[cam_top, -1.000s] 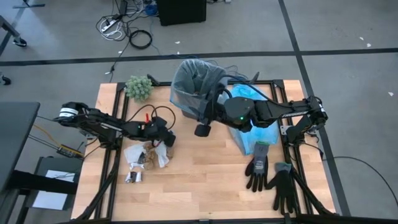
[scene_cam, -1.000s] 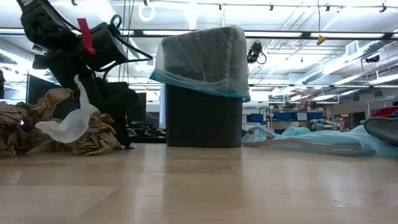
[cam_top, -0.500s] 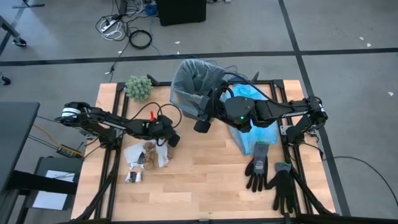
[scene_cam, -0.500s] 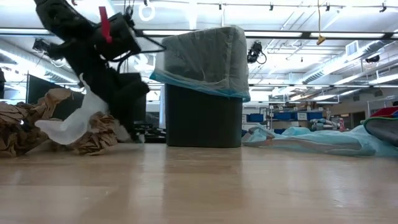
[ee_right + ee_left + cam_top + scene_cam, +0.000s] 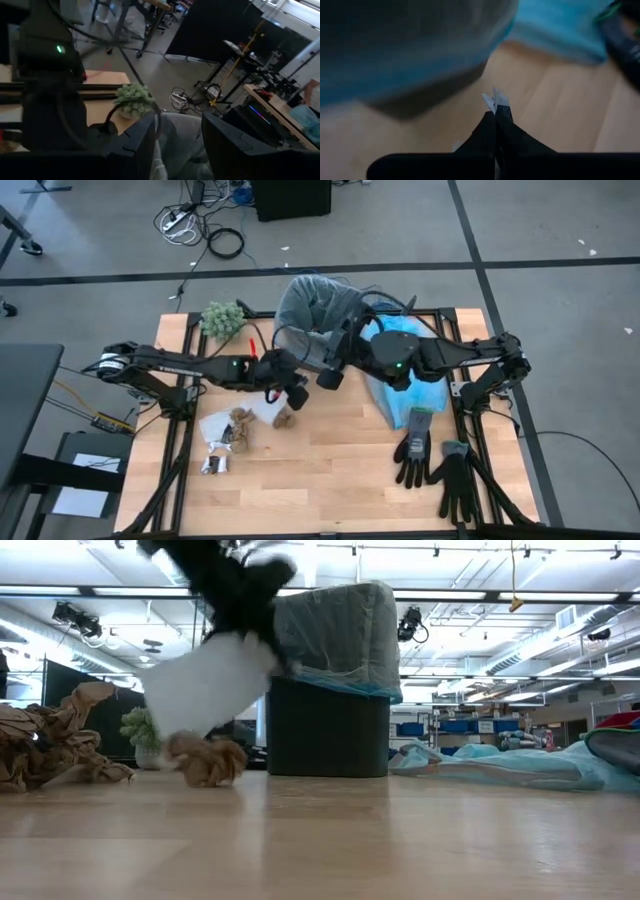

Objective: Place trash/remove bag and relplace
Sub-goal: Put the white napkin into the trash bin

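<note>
Left gripper [image 5: 292, 392] clamped on white crumpled trash [image 5: 205, 680], lifted at 9 o'clock of the bin [image 5: 325, 725]. Probably light, soft, easily slipping; best pinched at a thick fold. Right gripper [image 5: 330, 375] spread apart on the bag [image 5: 310, 305] rim.

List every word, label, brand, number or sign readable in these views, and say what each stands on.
No text can be read in any view.
The black gloves carry a small pale patch at the cuff, too small to read.
The bin liner, blue plastic bag and crumpled paper show no print.
</note>
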### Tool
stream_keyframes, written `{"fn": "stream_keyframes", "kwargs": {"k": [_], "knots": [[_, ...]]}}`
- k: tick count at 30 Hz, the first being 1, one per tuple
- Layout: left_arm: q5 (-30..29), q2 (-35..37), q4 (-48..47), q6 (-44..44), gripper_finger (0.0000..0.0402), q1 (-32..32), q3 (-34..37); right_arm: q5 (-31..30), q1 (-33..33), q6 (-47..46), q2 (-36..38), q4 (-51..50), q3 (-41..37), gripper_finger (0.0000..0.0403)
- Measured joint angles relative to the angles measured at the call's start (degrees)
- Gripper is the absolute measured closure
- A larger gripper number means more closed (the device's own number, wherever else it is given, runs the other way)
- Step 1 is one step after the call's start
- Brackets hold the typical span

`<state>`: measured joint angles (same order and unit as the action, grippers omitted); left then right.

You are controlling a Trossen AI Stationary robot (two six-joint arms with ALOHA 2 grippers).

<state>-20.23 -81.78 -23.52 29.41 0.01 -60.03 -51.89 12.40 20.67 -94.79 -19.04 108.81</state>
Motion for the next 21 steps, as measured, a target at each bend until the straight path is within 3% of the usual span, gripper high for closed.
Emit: {"fn": "stream_keyframes", "kwargs": {"k": [10,21], "knots": [[-2.6,0.1,-8.2,-13.9,0.0395,0.0,-18.2,-1.3,0.3,-0.1,4.6,0.1,0.0,0.0257],[7.3,0.1,-7.9,-17.1,0.0344,-0.4,-17.6,-0.5,0.2,-5.5,5.0,-7.4,-0.4,0.0256]]}}
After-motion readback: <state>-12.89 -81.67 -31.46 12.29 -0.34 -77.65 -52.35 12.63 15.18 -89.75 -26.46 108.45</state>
